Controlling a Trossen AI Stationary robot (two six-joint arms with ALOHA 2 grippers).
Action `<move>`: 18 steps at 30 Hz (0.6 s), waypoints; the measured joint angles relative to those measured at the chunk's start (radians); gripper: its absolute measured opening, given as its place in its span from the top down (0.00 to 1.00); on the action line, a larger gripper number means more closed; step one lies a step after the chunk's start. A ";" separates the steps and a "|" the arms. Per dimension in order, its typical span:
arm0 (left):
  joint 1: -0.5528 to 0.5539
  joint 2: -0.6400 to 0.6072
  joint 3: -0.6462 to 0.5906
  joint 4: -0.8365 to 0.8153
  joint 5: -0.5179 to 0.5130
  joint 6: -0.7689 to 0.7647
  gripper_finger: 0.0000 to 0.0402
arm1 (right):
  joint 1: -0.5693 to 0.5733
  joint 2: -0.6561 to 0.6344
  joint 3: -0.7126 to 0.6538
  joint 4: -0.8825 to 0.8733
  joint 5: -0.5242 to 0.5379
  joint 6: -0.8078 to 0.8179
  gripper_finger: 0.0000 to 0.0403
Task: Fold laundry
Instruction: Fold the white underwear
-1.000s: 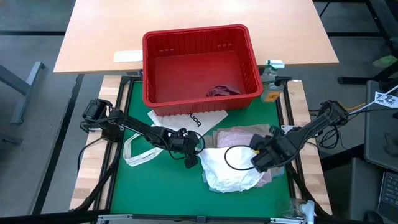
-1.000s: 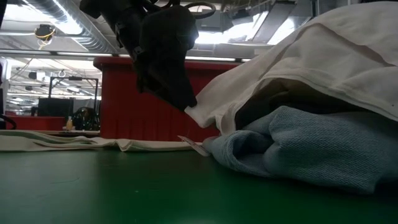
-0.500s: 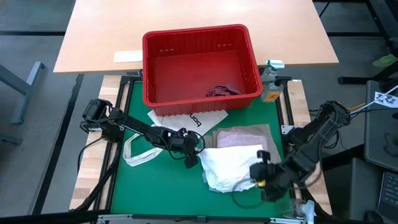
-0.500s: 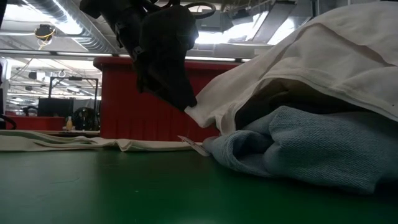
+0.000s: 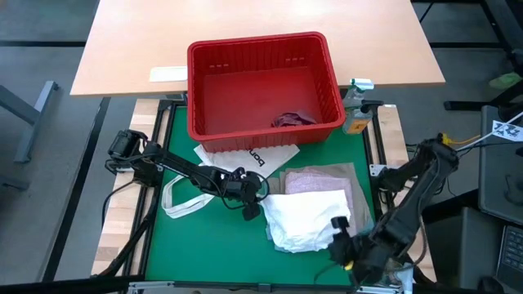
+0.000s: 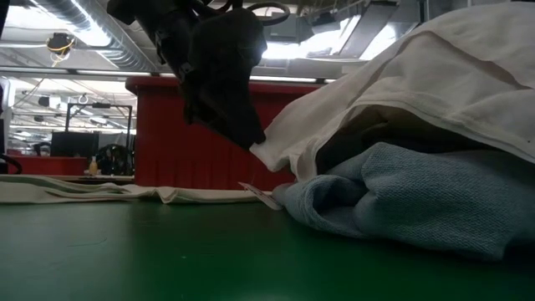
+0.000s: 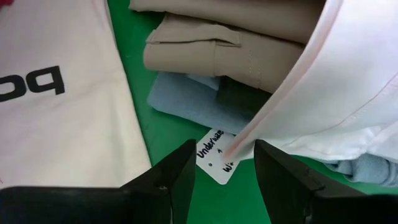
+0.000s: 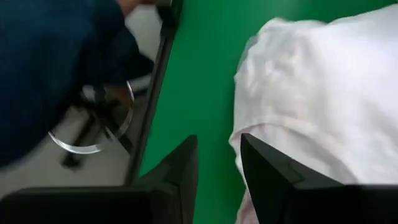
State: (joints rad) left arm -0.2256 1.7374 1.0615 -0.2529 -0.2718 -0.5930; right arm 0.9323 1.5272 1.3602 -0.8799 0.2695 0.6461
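White cloth [image 5: 304,219], topping the laundry pile [image 5: 315,181], is found at three o'clock of the left gripper [image 5: 249,204], which is parted and empty. The right gripper [image 5: 347,251], also parted and empty, is withdrawn at five o'clock.

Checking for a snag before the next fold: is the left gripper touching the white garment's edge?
Cannot tell. In the left wrist view the white garment's edge runs down into the gap between the left gripper's open fingers, above a paper tag, but contact isn't plain.

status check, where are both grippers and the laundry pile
Left gripper open at the white garment's corner. Right gripper open, empty, at the table's near right edge. Nothing in the way.
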 joint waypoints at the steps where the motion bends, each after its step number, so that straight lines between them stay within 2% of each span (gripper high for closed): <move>1: 0.000 0.000 0.000 0.000 -0.001 0.000 0.61 | 0.004 0.017 -0.001 0.000 -0.012 -0.022 0.70; 6: 0.000 0.000 0.000 0.003 -0.002 -0.001 0.61 | 0.005 0.096 -0.001 0.018 -0.064 -0.169 0.70; 18: 0.000 0.000 0.000 0.003 -0.003 -0.002 0.61 | 0.003 0.203 -0.001 0.013 -0.045 -0.368 0.70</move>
State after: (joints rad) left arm -0.2256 1.7370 1.0615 -0.2501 -0.2745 -0.5953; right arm 0.9357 1.7307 1.3590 -0.8665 0.2241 0.2782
